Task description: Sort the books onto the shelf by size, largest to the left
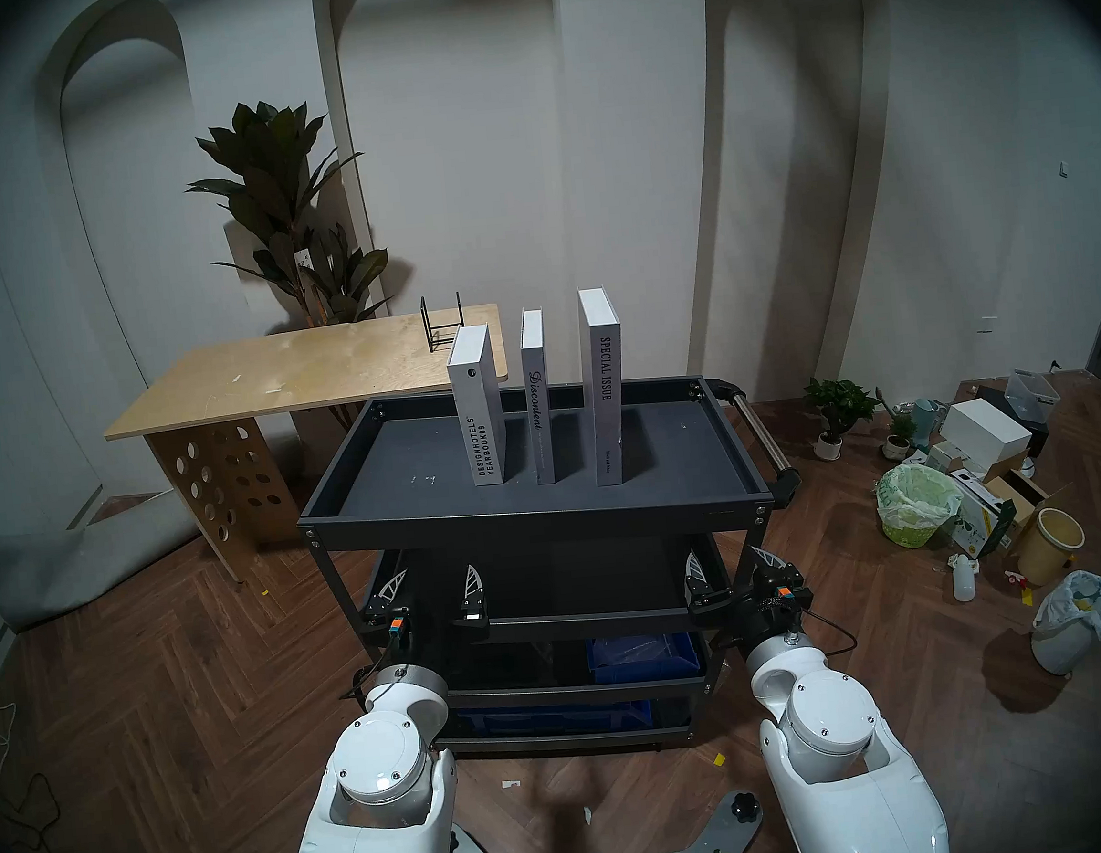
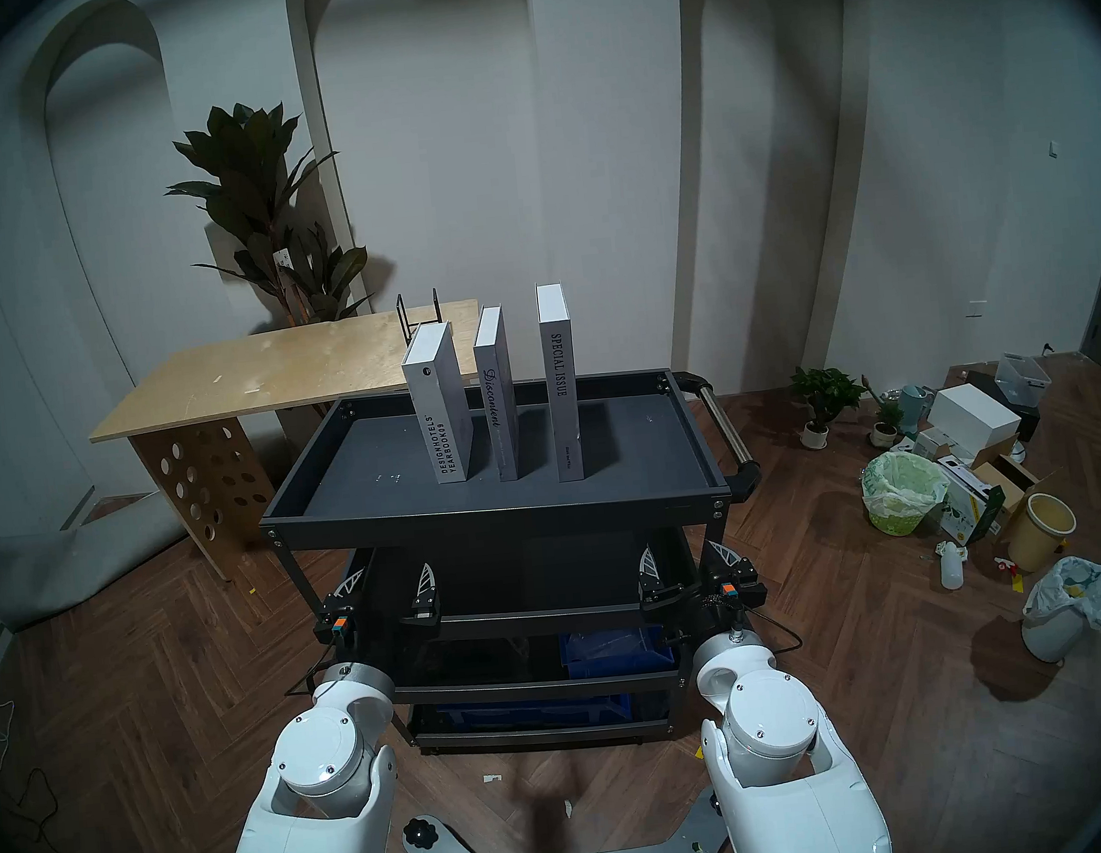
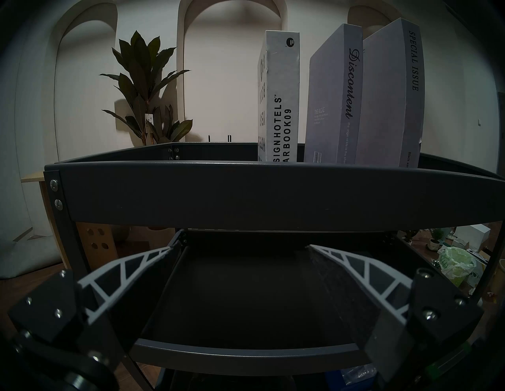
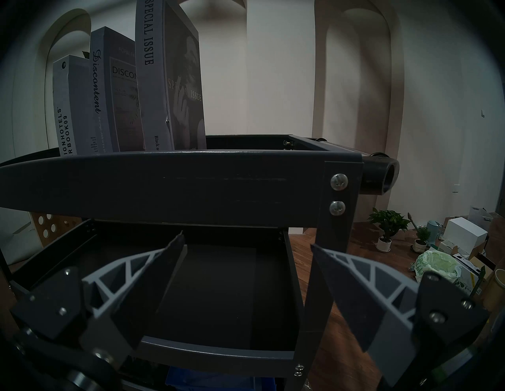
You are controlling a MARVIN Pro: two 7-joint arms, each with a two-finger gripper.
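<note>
1. White-shelled, our two arms sat nearest, below the front rim of the shelf [image 1: 529,517]; the left gripper [image 1: 432,589] and the right gripper [image 1: 726,570] both had their fingers spread wide with nothing between them, level with the cart's middle tier.
2. On the shelf, all three books stood upright, spines toward us, each apart from the next, around the tray's middle.
3. The DESIGNHOTELS YEARBOOK09 [image 1: 482,415], shortest and thick, stood leftmost; the thin Discontent [image 1: 538,404] was in the middle; the tallest, SPECIAL ISSUE [image 1: 604,384], stood rightmost, well short of the shelf's right rim.
4. We judged the order reversed, so no sorting step was done yet.
5. We judged the books to be stiff hardbacks with smooth covers, likely slippery, and the thick ones fairly heavy. Standing free, the thin one would tip easily.
6. We judged the best hold to be across the two covers, fairly high, squeezing the boards together.
7. Beyond the shelf stood a plywood table [image 1: 252,382] carrying a small wire rack [image 1: 443,326].
</note>
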